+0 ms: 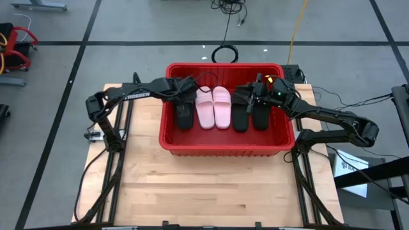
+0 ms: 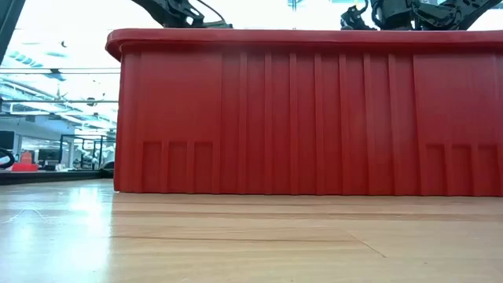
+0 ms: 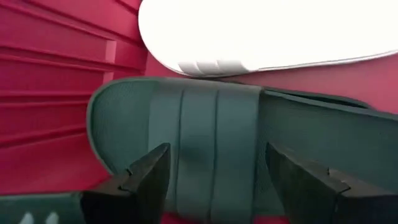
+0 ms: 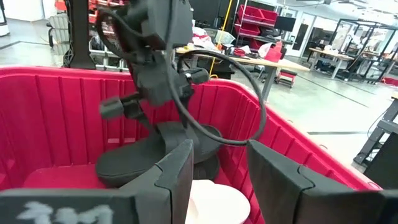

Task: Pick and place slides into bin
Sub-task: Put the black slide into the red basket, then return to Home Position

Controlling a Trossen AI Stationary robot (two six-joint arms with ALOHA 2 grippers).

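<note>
We are hovering the left end effector, fingers spread and empty, over a black slide at the bin's 9 o'clock side; best lifting straight up, clear of the strap. Two pink slides sit centre. Right end effector, jaws parted, holding nothing, hangs above two black slides toward 3 o'clock, leaving the left arm's exit free.
</note>
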